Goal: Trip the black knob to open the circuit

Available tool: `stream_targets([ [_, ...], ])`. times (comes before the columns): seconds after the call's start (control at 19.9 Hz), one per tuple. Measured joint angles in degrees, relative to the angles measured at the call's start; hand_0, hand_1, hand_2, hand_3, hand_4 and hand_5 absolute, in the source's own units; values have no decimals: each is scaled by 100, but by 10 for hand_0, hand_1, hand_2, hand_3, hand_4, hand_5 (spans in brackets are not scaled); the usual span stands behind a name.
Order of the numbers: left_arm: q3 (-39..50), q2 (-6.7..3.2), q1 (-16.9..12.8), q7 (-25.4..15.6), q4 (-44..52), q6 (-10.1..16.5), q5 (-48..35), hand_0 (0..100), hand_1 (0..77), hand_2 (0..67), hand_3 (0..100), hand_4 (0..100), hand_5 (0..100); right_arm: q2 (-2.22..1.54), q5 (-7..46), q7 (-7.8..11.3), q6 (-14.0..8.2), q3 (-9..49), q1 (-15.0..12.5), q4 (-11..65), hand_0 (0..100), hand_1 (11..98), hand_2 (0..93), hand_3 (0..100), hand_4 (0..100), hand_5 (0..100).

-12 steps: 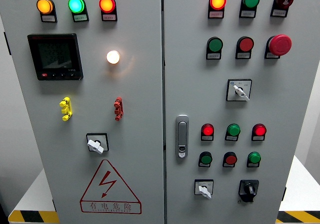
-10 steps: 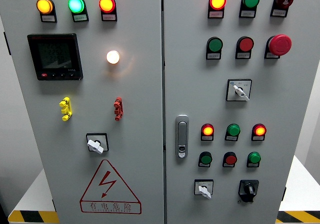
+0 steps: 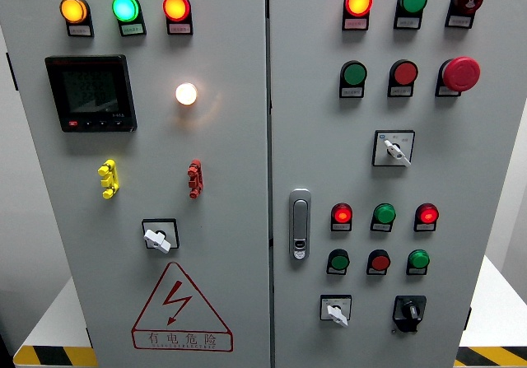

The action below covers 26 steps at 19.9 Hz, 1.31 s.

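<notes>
Head view. Grey electrical cabinet (image 3: 230, 220) fills frame, split by a vertical door seam just right of centre. Neither robot hand in frame; finger opening and any grasp cannot be told.

Task item: black knob (image 3: 409, 309), a rotary switch on the right door at roughly 5 o'clock from frame centre, near the bottom edge. Untouched, with nothing near it.

Neighbouring controls on the right door:
- White selector switch (image 3: 336, 310) at 9 o'clock from the black knob, near it on the same row.
- Row of three small pushbuttons, green, red, green; nearest is the green pushbutton (image 3: 418, 260) at 12 o'clock from the knob.
- Row of three lit indicators above those, with a red lamp (image 3: 426, 214) at the right end.
- Second white selector (image 3: 395, 148) farther up.
- Red emergency-stop mushroom (image 3: 461, 73) at 2 o'clock from frame centre.
- Door latch handle (image 3: 300, 224) beside the seam.

Left door: digital meter (image 3: 90, 93) at 10 o'clock, lit white lamp (image 3: 186, 94), yellow and red clips, another white selector, and a high-voltage warning triangle (image 3: 181, 306) at 7 o'clock.

Judged risks:
- Wrong control turned: white selector on the same row, similar in size and mounting.
- Pushbutton above pressed by a high approach.
- Slip off the small knob from a shallow pinch, leaving the circuit closed.
- Knob close to the bottom of frame; an arm rising from below likely to hide it at the moment of grasp.
</notes>
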<state>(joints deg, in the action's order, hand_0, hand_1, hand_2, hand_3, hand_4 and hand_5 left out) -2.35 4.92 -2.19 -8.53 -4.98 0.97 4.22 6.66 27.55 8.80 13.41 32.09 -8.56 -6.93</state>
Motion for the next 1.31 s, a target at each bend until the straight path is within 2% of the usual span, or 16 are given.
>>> stream_targets([
  [0.15, 1, 0, 0, 0, 2, 0, 0, 0, 32, 128, 214, 66, 16, -1, 1254, -242, 349, 1226, -61, 13, 748, 358, 66, 171, 117, 189],
  [0.25, 0, 0, 0, 0, 2, 0, 0, 0, 32, 127, 214, 66, 16, -16, 1604, -321, 495, 1528, -44, -3, 749, 356, 66, 170, 114, 186],
  [0.3, 0, 0, 0, 0, 2, 0, 0, 0, 32, 128, 214, 66, 16, -44, 1653, -337, 525, 1588, -19, 5, 749, 356, 66, 169, 114, 185],
  [0.35, 0, 0, 0, 0, 2, 0, 0, 0, 32, 127, 213, 66, 16, -92, 1672, -349, 545, 1613, -4, 22, 750, 355, 66, 167, 113, 184],
  [0.4, 0, 0, 0, 0, 2, 0, 0, 0, 32, 128, 214, 66, 16, -157, 1676, -361, 575, 1621, 2, 55, 752, 353, 65, 166, 112, 184],
  [0.45, 1, 0, 0, 0, 3, 0, 0, 0, 32, 128, 214, 66, 16, -188, 1675, -365, 604, 1651, 10, 71, 753, 352, 65, 165, 110, 184],
  [0.5, 1, 0, 0, 0, 3, 0, 0, 0, 32, 127, 213, 66, 16, -191, 1699, -370, 619, 1757, 19, 75, 753, 351, 65, 165, 109, 183],
  [0.55, 1, 0, 0, 0, 3, 0, 0, 0, 33, 127, 213, 66, 16, -172, 1807, -391, 622, 2009, 22, 75, 753, 351, 65, 164, 109, 183],
  [0.6, 0, 0, -1, 0, 3, 0, 0, 0, 33, 127, 213, 66, 16, -119, 2066, -437, 627, 2415, 26, 77, 753, 351, 65, 164, 109, 183],
  [0.7, 0, 0, 0, 0, 2, 0, 0, 0, 34, 127, 213, 66, 16, -44, 3001, -520, 627, 3341, 31, 66, 752, 351, 65, 164, 109, 182],
  [0.75, 1, 0, 0, 0, 2, 0, 0, 0, 33, 127, 213, 66, 16, -28, 3551, -535, 636, 3806, 40, 70, 752, 351, 65, 164, 109, 182],
  [0.91, 2, 0, 0, 0, 1, 0, 0, 0, 34, 127, 213, 66, 16, -9, 4881, -547, 740, 5277, 57, 413, 751, 351, 65, 165, 109, 181],
  [1.06, 3, 0, -1, 0, 1, 0, 0, 0, 33, 127, 213, 66, 16, -6, 5794, -530, 996, 6684, 72, 1300, 750, 352, 65, 167, 109, 182],
  [1.16, 4, -1, 1, -1, 1, 0, 0, 0, 33, 127, 213, 66, 16, -6, 5999, -515, 1072, 7195, 81, 2074, 749, 354, 65, 181, 121, 198],
  [1.31, 3, -1, -1, 0, 3, 0, 0, 0, 33, 127, 213, 66, 16, -5, 6011, -514, 1116, 7483, 83, 3282, 749, 355, 62, 194, 132, 217],
])
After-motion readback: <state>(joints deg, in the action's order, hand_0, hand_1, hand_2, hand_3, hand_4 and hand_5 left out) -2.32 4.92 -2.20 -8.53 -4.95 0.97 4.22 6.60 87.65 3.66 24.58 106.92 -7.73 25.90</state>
